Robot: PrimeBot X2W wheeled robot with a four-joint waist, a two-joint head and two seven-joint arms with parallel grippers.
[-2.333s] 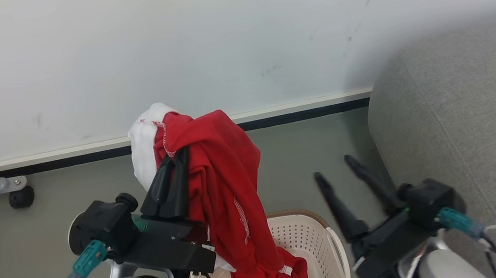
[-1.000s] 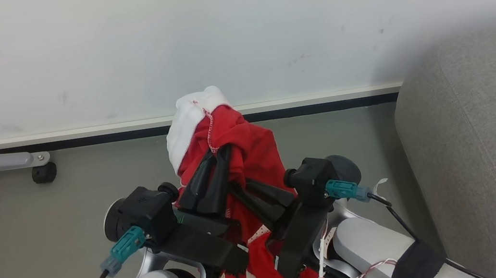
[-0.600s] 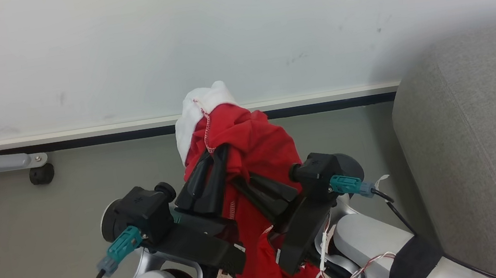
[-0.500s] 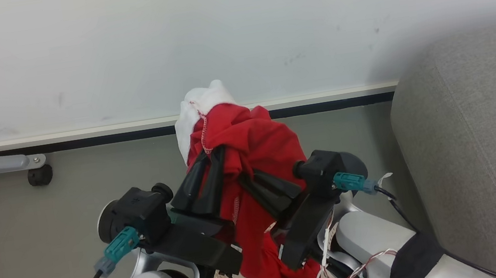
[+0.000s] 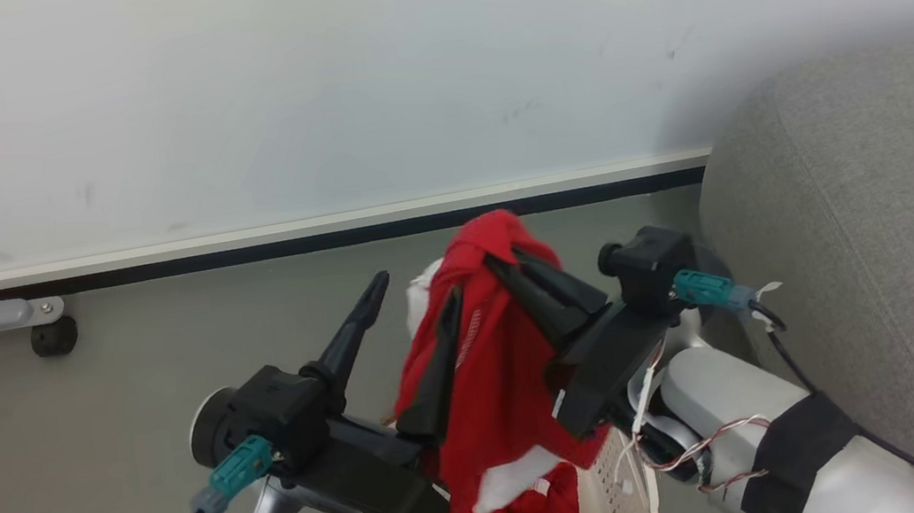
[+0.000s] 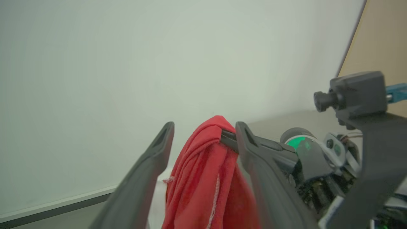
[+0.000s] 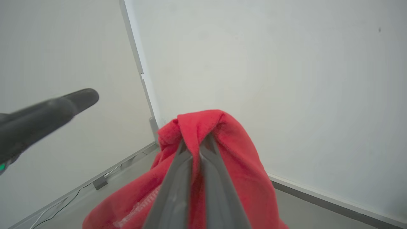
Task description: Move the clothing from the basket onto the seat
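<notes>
Basket [image 5: 625, 483]: mostly hidden behind the hanging clothing [image 5: 492, 377] and the left arm [image 5: 364, 484], cut off by the head view's bottom edge. Another red piece in the basket cut off there too; white markings on it too small to make out. Tips of the right pincer [image 5: 511, 260] buried in the red fold. Seat [image 5: 883, 232] cut by the right and bottom edges. One finger [image 7: 47, 114] of the left pincer [image 5: 418, 285] blurred in the right wrist view.

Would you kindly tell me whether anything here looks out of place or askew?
Nothing looks spilled or damaged. The clothing hangs in a bunch, pinched at one fold by the shut right tool, its lower end trailing over the basket. The left tool is open, fingers either side of the cloth without gripping.
</notes>
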